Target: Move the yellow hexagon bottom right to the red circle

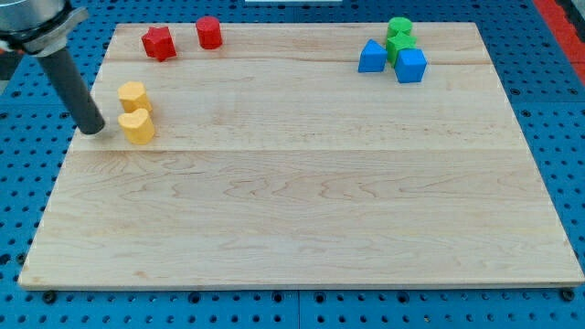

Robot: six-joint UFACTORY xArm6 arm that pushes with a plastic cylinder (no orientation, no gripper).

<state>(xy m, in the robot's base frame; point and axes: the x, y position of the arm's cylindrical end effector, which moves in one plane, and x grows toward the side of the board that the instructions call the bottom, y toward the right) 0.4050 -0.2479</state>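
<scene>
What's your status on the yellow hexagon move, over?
My tip at the view's left, just left of the yellow heart. Yellow hexagon right above it, far short of the red circle. Red star beside the circle.

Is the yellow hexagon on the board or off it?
On: the yellow hexagon sits inside the wooden board's left edge, my tip nearby.

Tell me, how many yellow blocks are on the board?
2, both near the view's left edge: the yellow hexagon, and a yellow heart just below it, beside my tip.
</scene>
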